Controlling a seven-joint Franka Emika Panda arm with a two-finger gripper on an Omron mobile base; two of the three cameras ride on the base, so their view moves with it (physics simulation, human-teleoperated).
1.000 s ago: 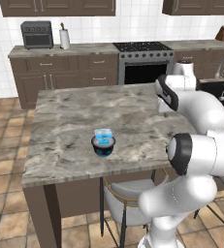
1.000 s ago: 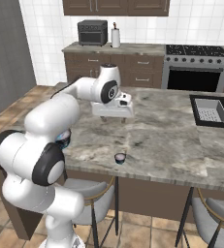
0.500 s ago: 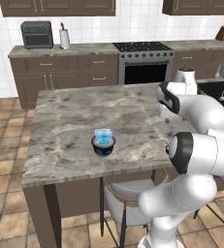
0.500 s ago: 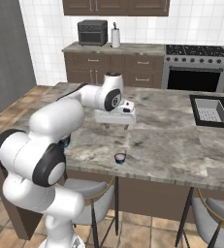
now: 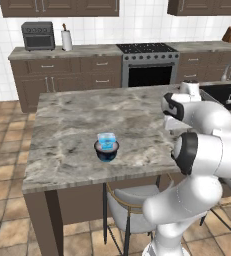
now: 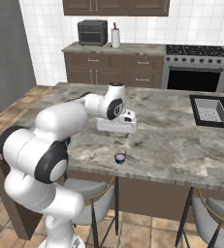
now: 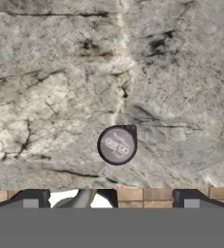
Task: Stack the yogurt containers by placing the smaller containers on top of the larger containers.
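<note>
A translucent light-blue cup (image 5: 106, 140) sits nested on top of the wide dark navy cup (image 5: 107, 152) at the middle front of the island (image 5: 72, 125). The tiny dark cup with a pale top stands alone near the island's front edge (image 6: 120, 158), upright. In the hand view it lies just above and between the two fingertips (image 7: 116, 145). My gripper (image 7: 111, 199) is open with nothing between its fingers. It points down at the counter, and its white hand (image 6: 116, 125) hovers a little behind and above the tiny cup.
A sink (image 6: 211, 110) is set into the island's right end. Stools (image 6: 91, 198) stand under the front edge. Beyond the island, the back counter carries a toaster oven (image 5: 37, 35) next to a paper towel roll.
The hand has come forward over the island toward the front edge and the tiny cup, and it has dropped lower. The jaws stayed wide open. The cups have not moved.
</note>
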